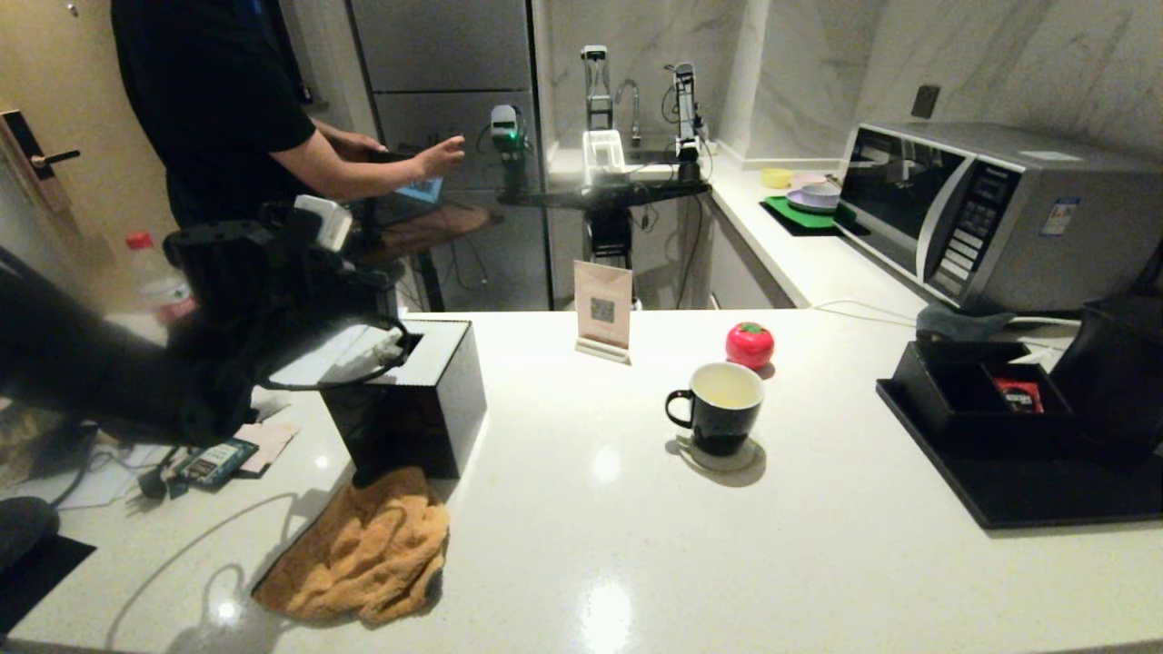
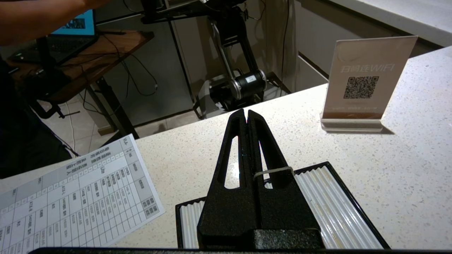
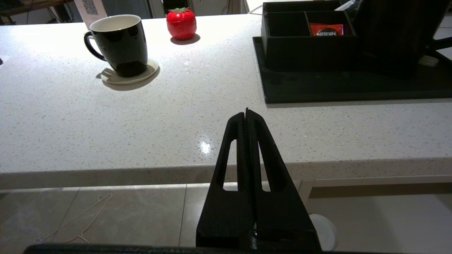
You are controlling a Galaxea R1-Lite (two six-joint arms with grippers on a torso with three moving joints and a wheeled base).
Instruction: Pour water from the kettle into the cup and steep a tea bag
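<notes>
One cup (image 1: 724, 409) with a pale yellowish inside (image 1: 727, 391).

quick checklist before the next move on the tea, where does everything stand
1. Cup upright on its coaster, pale inside: ok.
2. Tea bag in the cup: not ok, none visible in the cup.
3. Kettle set down on the black tray: ok.
4. Left claw shut and empty above the black box: ok.
5. Right claw shut and empty, near the counter edge: ok.
6. Person's hand away from the counter: ok.
</notes>
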